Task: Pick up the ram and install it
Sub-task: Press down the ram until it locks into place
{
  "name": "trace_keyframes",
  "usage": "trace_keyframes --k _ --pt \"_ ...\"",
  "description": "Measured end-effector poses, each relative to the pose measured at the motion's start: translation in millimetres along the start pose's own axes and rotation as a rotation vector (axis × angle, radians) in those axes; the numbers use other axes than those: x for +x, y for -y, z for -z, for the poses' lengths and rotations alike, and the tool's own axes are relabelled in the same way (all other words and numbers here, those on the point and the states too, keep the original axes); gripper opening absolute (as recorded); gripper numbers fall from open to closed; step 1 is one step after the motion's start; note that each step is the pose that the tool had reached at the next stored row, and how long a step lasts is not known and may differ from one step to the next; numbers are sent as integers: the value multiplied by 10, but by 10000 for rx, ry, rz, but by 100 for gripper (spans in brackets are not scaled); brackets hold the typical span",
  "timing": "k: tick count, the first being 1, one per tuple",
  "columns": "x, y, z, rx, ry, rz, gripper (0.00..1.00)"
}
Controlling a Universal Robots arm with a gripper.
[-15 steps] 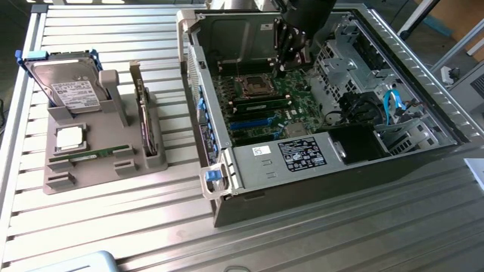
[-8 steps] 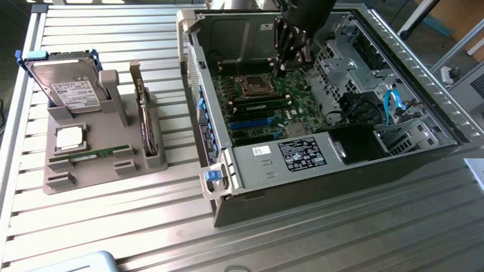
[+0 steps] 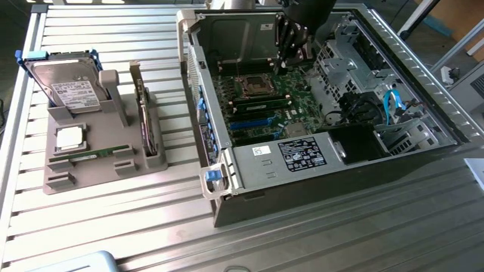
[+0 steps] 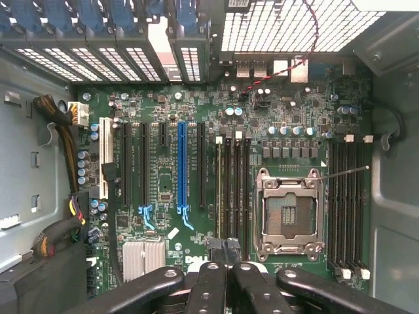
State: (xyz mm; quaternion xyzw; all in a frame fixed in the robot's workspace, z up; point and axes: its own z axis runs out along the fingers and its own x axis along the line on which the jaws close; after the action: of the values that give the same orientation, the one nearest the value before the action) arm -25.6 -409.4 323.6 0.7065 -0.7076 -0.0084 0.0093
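The ram, a thin green stick, lies flat in the rear low slot of the grey holder at the exterior view's left. My gripper hangs far from it, inside the open computer case above the motherboard. In the wrist view its black fingers press together, shut, with nothing seen between them, and the gripper sits over one end of the memory slots beside the empty processor socket. Another green stick appears seated in a slot near that socket.
The grey holder also carries a hard drive, a square silver processor and an upright green card. Case walls, drive cages and cables surround the motherboard. Blue and black expansion slots lie beside the memory slots.
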Motion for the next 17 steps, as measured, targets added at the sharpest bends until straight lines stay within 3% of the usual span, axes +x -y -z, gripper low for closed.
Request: trace_keyframes --k 12,17 --pt "0 0 0 0 4 -24 10" --pt "0 0 -2 -1 11 -389 10"
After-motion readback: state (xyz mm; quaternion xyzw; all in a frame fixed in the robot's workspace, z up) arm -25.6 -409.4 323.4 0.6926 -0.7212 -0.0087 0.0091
